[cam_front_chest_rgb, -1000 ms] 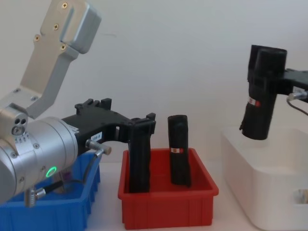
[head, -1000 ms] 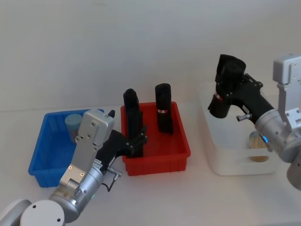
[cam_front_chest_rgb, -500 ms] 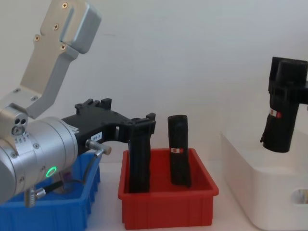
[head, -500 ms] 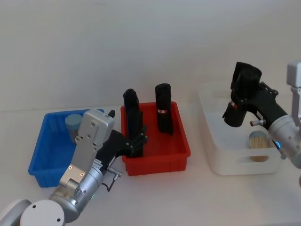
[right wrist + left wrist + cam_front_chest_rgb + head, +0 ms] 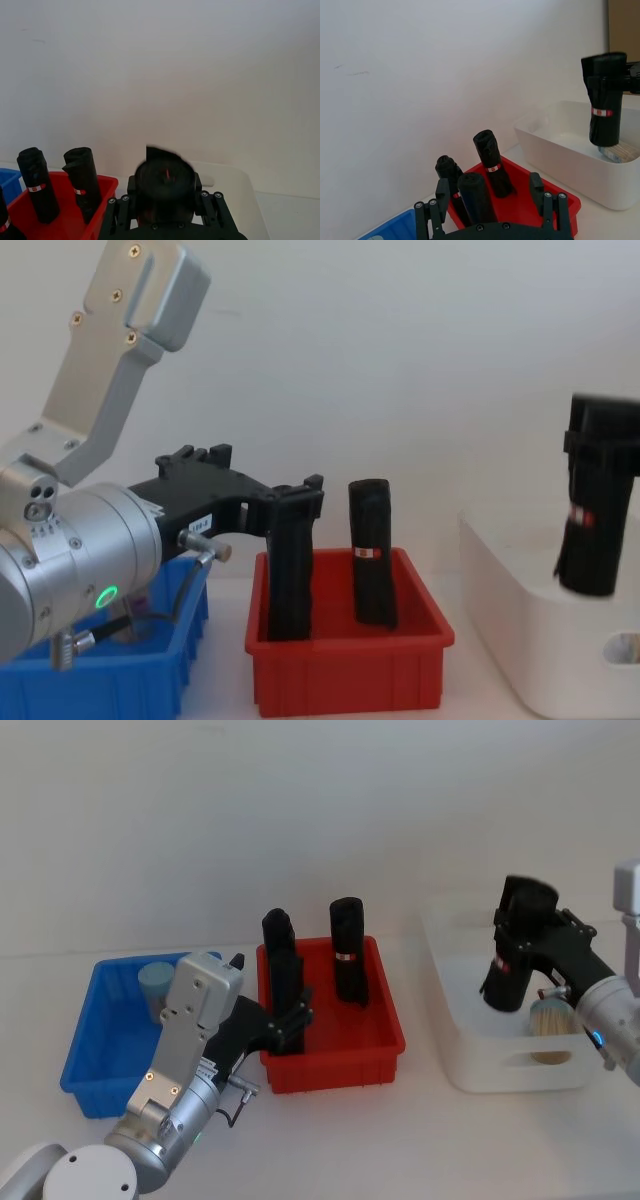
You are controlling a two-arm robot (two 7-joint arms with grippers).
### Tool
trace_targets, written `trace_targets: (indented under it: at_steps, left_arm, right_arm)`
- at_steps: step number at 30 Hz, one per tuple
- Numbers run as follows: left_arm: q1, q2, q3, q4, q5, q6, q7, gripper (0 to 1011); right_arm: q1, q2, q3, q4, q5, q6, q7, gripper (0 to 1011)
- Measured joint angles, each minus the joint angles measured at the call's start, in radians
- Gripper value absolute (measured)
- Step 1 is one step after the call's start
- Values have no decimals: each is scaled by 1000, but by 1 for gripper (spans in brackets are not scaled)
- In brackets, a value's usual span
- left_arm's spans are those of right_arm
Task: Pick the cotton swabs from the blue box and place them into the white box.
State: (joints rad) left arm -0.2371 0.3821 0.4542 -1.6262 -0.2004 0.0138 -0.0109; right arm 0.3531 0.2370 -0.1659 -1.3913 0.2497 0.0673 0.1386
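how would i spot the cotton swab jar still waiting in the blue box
Find the blue box, the leftmost bin beside the red bin. In its far corner stands the cotton swab jar, short, with a pale blue-grey lid, unlike the tall black rolls next door.

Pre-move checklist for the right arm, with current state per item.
1. Right gripper grip: opening, letting go of the black roll.
2. Held item matches the task: not ok, it is a black roll, not cotton swabs.
3. Roll over the white box: ok.
4. Drop spot free: cannot tell, the swab jar sits close to the roll's lower end.
5. Blue box emptied: not ok, one lidded jar is inside.
6. Left gripper: ok, open at the red bin, far from the right arm.
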Motion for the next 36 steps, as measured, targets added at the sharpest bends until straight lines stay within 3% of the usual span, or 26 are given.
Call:
trace_targets:
  at_steps: [15, 36]
  left_arm:
    - [0, 0, 0, 0, 0, 0, 0, 1004]
    - [0, 0, 0, 0, 0, 0, 0, 1004]
  right_arm:
    - [-8, 3, 5, 1, 2, -9, 4, 993]
    - [-14, 5, 7, -7, 3, -19, 6, 1001]
